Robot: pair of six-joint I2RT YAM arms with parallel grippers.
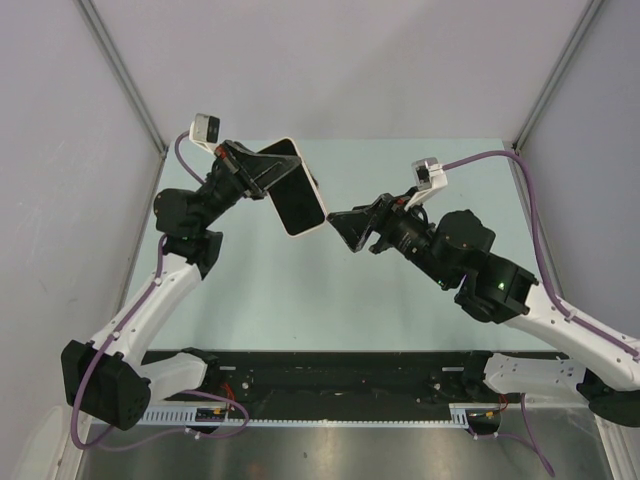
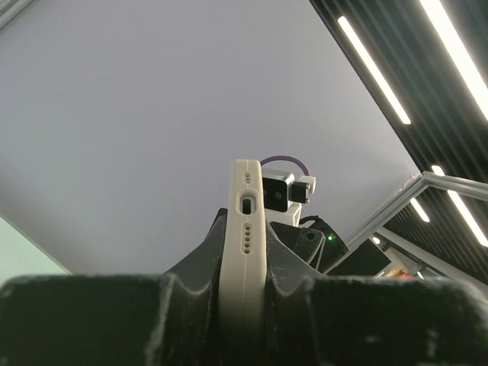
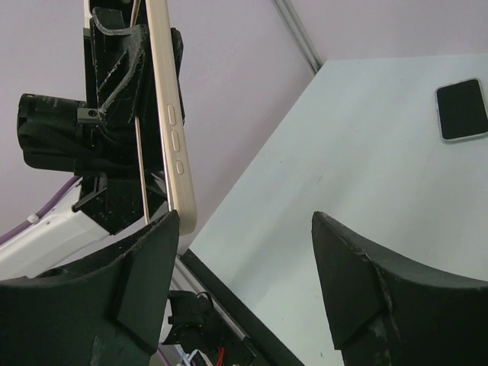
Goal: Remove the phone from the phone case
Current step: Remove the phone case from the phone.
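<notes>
My left gripper [image 1: 266, 172] is shut on the phone case [image 1: 291, 147], a cream case held up in the air, edge-on and tilted. The phone [image 1: 300, 206] sits in it, its dark screen facing up in the top view. From the left wrist, the case's bottom edge [image 2: 243, 252] with port and speaker holes stands pinched between the left gripper [image 2: 244, 229]. My right gripper [image 1: 336, 221] is open at the case's lower corner. In the right wrist view the case's side [image 3: 169, 114] with its buttons ends beside one finger [image 3: 145, 263] of the right gripper [image 3: 245, 221]; contact cannot be told.
A dark flat phone-like slab with a pale rim [image 3: 461, 109] lies on the pale green table [image 3: 358, 145]. Grey walls and metal frame posts [image 1: 120, 70] close in the left, back and right. A black rail [image 1: 330, 370] runs along the near edge.
</notes>
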